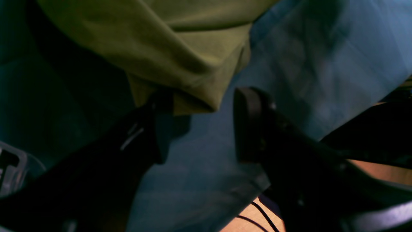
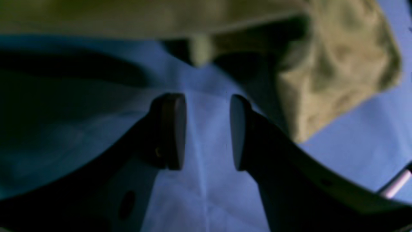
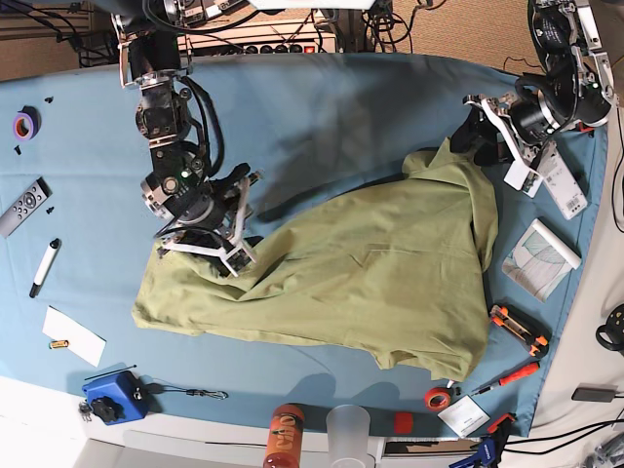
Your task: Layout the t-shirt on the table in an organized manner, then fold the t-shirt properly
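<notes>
The olive-green t-shirt (image 3: 361, 283) lies rumpled across the middle of the blue-clothed table (image 3: 322, 107), its upper right corner drawn up to a point. My left gripper (image 3: 478, 129) sits at that corner. In the left wrist view its fingers (image 1: 248, 125) stand wide apart, and a fold of the t-shirt (image 1: 161, 42) lies beyond the fingertips, with the table cloth (image 1: 322, 64) showing in the gap. My right gripper (image 3: 234, 255) is at the shirt's left end. It is open (image 2: 206, 100), with nothing between its pads and the t-shirt (image 2: 338, 71) just beyond them.
Along the left edge lie a grey remote (image 3: 21, 205), a marker (image 3: 44, 265), a purple tape roll (image 3: 24, 124) and white paper (image 3: 75, 334). A blue box (image 3: 112, 395), an orange can (image 3: 283, 439) and a clear cup (image 3: 349, 429) line the front. Orange tools (image 3: 517, 330) and a white booklet (image 3: 541, 255) sit at right.
</notes>
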### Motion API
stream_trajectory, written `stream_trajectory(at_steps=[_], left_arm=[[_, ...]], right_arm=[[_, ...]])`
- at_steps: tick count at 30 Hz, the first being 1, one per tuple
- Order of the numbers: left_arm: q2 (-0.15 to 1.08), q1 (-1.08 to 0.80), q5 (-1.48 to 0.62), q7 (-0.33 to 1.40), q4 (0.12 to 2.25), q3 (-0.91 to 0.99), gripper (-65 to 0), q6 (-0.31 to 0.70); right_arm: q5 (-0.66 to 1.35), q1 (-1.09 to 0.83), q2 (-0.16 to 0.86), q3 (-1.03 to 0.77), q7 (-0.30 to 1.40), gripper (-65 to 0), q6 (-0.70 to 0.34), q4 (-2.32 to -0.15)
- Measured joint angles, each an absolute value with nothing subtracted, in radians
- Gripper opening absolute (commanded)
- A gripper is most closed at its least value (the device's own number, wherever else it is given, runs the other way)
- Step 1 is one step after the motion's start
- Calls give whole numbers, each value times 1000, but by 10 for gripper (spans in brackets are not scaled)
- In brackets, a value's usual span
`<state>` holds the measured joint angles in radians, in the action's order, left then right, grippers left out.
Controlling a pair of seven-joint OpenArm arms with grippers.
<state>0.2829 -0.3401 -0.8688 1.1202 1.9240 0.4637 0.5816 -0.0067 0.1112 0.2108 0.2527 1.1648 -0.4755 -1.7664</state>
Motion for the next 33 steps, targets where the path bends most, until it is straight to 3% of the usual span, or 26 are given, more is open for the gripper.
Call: stream_trajectory(at_steps=[4, 8, 13, 20, 33], left_arm=[[283, -340, -868, 1098, 1924, 464, -341, 581], [283, -340, -872, 1071, 1924, 464, -341, 581], [283, -339, -872, 1071, 1924, 464, -341, 581], [283, -339, -872, 1070, 1924, 464, -341, 581], [283, -338, -871, 1068, 1924, 464, -341, 581]], right_arm=[[-76, 122, 307, 316, 1031, -422, -475, -1760], [-93, 147, 363, 443, 1031, -422, -436, -1758], [-146, 170, 368, 567, 997, -422, -390, -1743], [-183, 252, 368, 630, 949, -422, -340, -1536], [-170, 264, 351, 629, 918, -422, -374, -1518]])
